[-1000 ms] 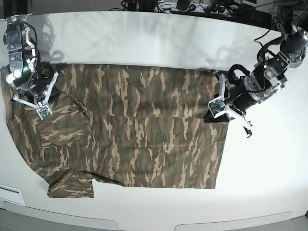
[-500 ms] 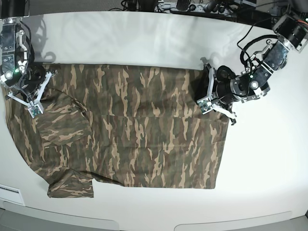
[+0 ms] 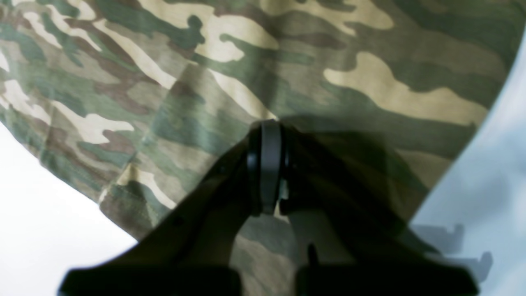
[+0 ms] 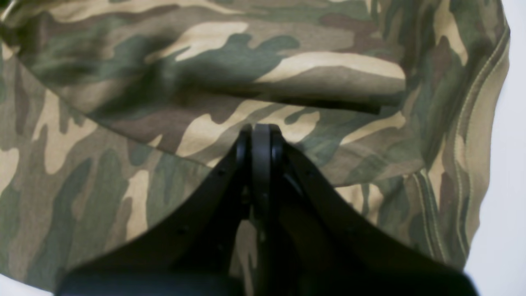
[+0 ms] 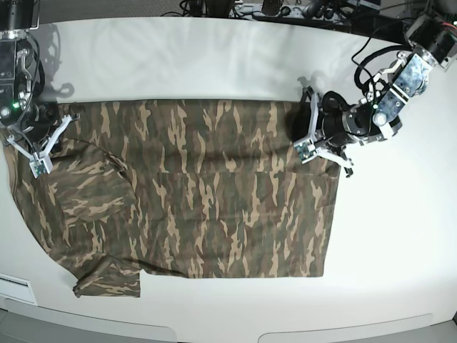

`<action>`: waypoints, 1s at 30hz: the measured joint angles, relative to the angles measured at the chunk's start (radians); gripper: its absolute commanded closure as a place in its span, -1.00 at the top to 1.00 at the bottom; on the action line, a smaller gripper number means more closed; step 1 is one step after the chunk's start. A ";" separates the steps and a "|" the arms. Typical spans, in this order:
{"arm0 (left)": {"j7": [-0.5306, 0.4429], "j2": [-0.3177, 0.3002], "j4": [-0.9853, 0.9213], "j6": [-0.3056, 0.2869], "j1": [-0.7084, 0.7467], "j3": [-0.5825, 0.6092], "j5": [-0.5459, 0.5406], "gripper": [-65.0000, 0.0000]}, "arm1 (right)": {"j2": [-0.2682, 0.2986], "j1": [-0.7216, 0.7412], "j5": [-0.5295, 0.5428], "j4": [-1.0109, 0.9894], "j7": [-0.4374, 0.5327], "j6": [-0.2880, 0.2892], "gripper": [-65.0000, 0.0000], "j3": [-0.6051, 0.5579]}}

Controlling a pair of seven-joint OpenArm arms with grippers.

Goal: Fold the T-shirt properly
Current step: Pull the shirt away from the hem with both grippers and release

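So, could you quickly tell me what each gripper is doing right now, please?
Left gripper: closed, pinching the T-shirt near its edge.
Right gripper: closed, pinching a fold of the T-shirt.

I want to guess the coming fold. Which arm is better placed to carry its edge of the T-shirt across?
Probably the left gripper: it is shut on the T-shirt at the straight hem corner. The right gripper pinches rumpled sleeve-side cloth.

T-shirt [image 5: 200, 193]: large, short-sleeved, camouflage print in olive green, brown and tan streaks. Spread mostly flat across the middle of the table [image 5: 214, 57], long axis running left to right. Sleeve lying toward the front-left corner. Stitched hem visible at the edges. Mild creases, slightly rumpled at both ends.
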 measured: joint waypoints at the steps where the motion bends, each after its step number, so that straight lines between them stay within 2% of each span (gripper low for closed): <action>1: 0.002 -0.013 0.019 0.000 0.017 0.000 -0.007 -1.00 | 0.003 -0.019 -0.006 0.020 -0.006 -0.003 -1.00 0.000; 7: 0.017 -0.093 0.131 -0.002 0.109 0.000 -0.010 -1.00 | 0.008 -0.138 -0.034 0.127 -0.015 -0.028 -1.00 0.005; 12: 0.005 -0.146 0.182 -0.003 0.172 0.000 0.027 -1.00 | 0.015 -0.241 -0.036 0.181 0.021 -0.052 -1.00 0.012; 14: -0.004 -0.161 0.189 0.008 0.190 0.000 0.034 -1.00 | 0.015 -0.285 -0.036 0.195 0.058 -0.079 -1.00 0.014; 18: 0.003 -0.177 0.208 0.023 0.206 0.000 0.035 -1.00 | 0.020 -0.355 -0.036 0.229 0.067 -0.116 -1.00 0.016; 24: 0.072 -0.180 0.273 0.028 0.259 0.000 0.054 -1.00 | 0.019 -0.475 -0.071 0.311 0.068 -0.169 -1.00 0.018; 30: 0.083 -0.182 0.302 0.033 0.318 -0.002 0.089 -1.00 | 0.014 -0.562 -0.160 0.374 0.041 -0.215 -1.00 0.016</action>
